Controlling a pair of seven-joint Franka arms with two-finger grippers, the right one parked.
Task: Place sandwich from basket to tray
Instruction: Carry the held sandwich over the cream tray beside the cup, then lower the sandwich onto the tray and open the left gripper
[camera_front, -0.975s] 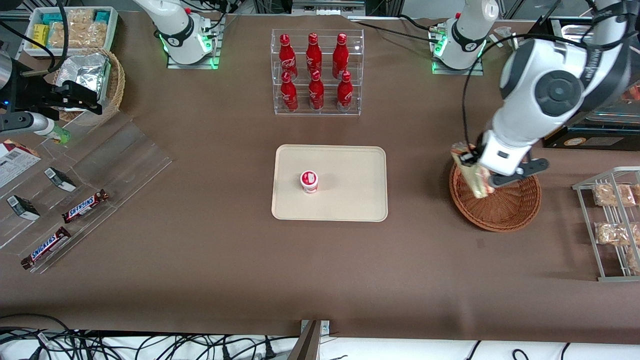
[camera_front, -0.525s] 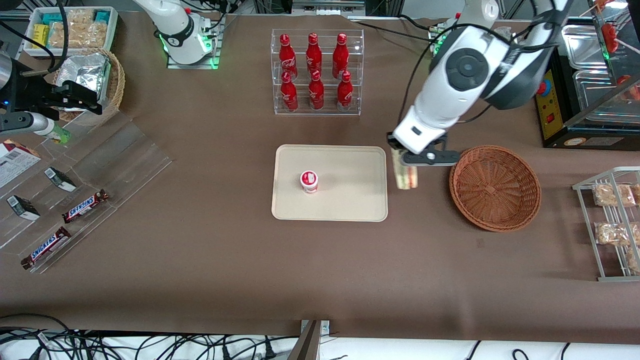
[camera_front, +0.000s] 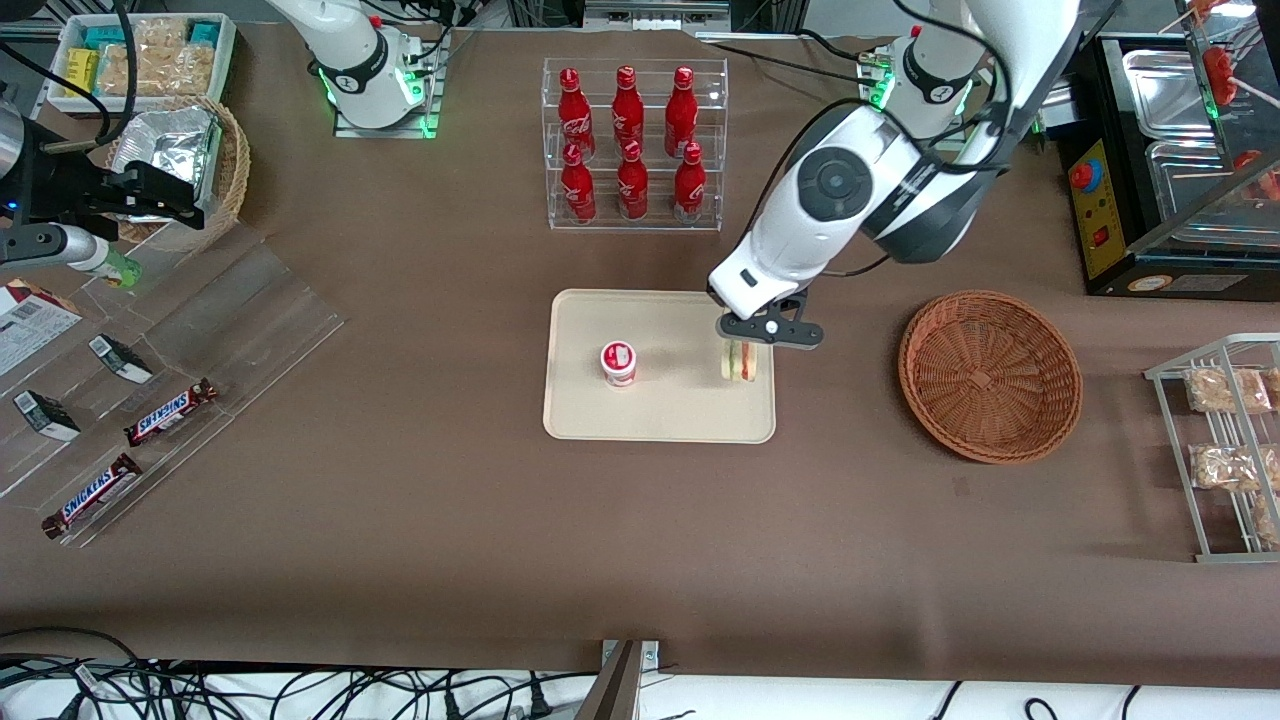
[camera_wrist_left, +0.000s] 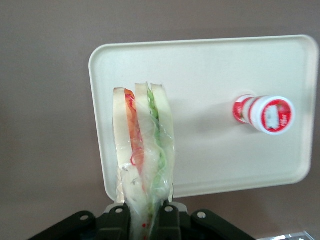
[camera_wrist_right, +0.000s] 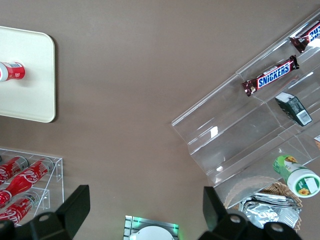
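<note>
My gripper (camera_front: 745, 340) is shut on the wrapped sandwich (camera_front: 741, 361) and holds it over the cream tray (camera_front: 690, 415), at the tray's end nearest the basket. In the left wrist view the sandwich (camera_wrist_left: 142, 150) hangs from the shut gripper (camera_wrist_left: 141, 220), white bread with red and green filling, above the tray (camera_wrist_left: 210, 165). The reddish-brown wicker basket (camera_front: 989, 374) stands empty beside the tray, toward the working arm's end of the table.
A small red-and-white cup (camera_front: 618, 362) stands on the tray, also in the left wrist view (camera_wrist_left: 265, 114). A clear rack of red bottles (camera_front: 632, 143) stands farther from the front camera than the tray. A wire rack with snack bags (camera_front: 1230, 440) lies past the basket.
My gripper has carried the sandwich out of the basket, across the bare table, and now holds it over the tray's edge. The basket is left empty.
</note>
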